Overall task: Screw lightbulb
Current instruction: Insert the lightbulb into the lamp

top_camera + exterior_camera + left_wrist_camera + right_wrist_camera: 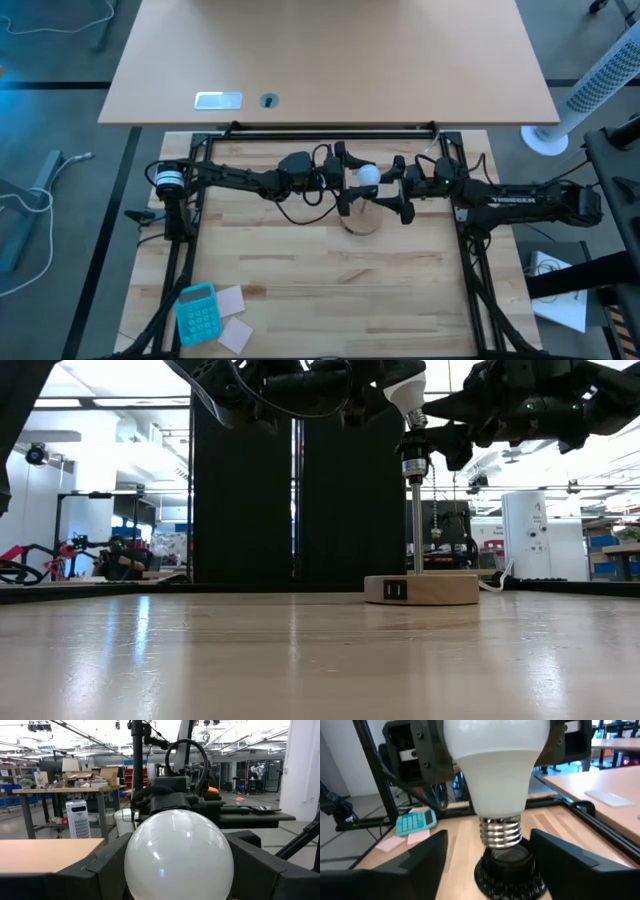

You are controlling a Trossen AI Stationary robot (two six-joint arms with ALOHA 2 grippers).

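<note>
Lightbulb: you see the white globe of the lightbulb (178, 854) filling the lower middle.
Left gripper: your left gripper (178, 870) has its dark fingers (107, 865) pressed against both sides of the globe.
Behind: another dark arm (185, 795), a light tabletop (45, 854), a white tower fan (76, 818).

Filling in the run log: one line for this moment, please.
left pincer: shut on bulb | bulb: screw base just above socket, threads still showing | right pincer: open, either side of socket
</note>
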